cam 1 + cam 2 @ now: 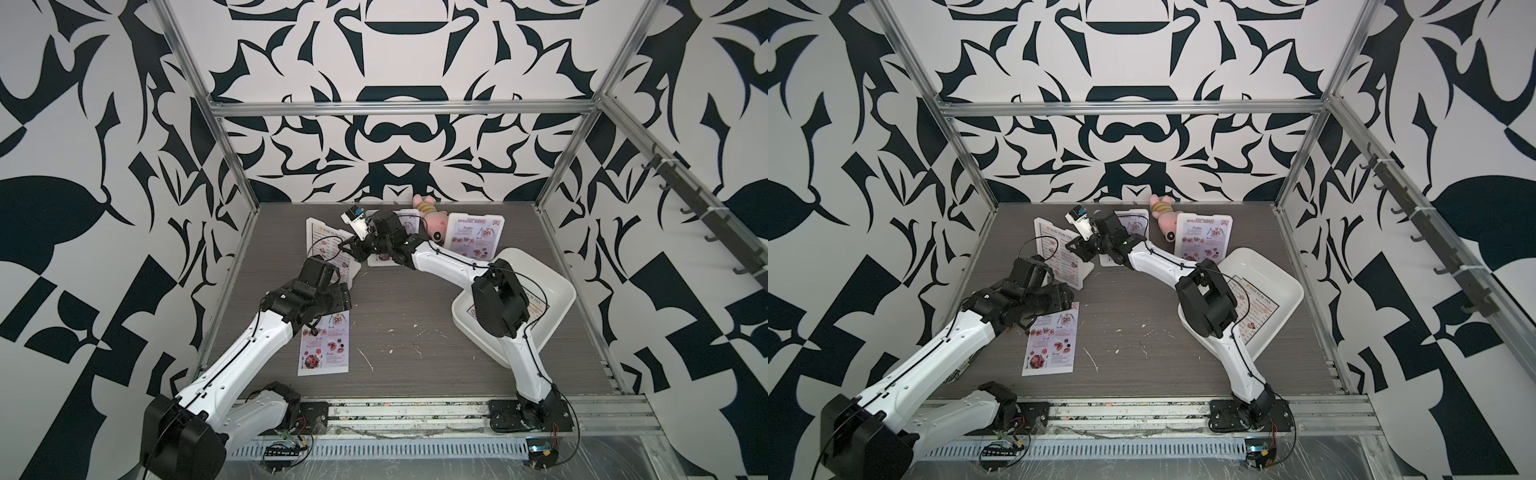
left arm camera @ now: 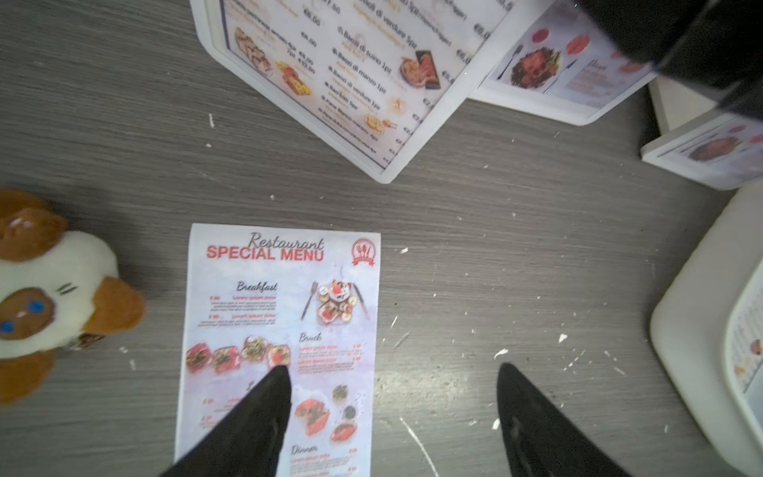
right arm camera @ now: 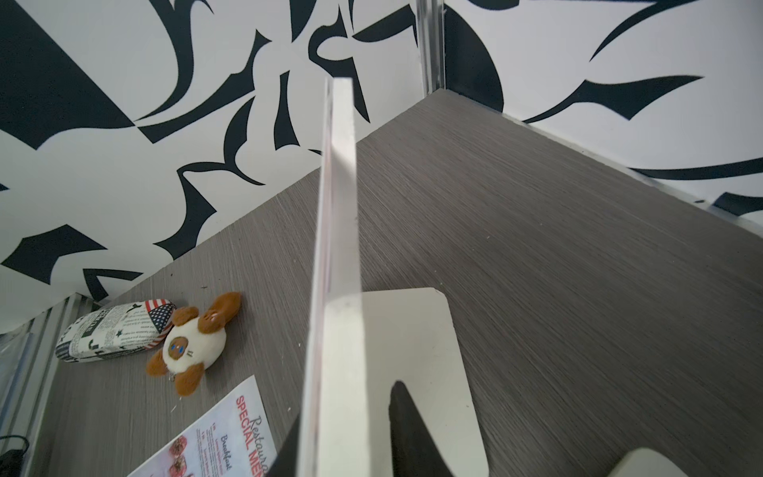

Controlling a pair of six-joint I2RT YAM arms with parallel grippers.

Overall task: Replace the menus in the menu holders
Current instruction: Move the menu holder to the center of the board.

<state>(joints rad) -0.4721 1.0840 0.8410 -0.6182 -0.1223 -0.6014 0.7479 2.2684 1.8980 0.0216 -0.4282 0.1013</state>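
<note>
Under the left gripper (image 2: 392,367), jaws standing wide and holding nothing, a loose SPECIAL MENU sheet (image 2: 280,314) is lying flat; right gripper (image 3: 342,413) is straddling the edge of a menu holder (image 3: 336,206), jaws slightly parted.

Below the black left pincer (image 2: 392,367): lavender menu (image 2: 285,330), red heading; grey woodgrain table (image 2: 495,247); beside it, brown-white plush (image 2: 53,297).
</note>
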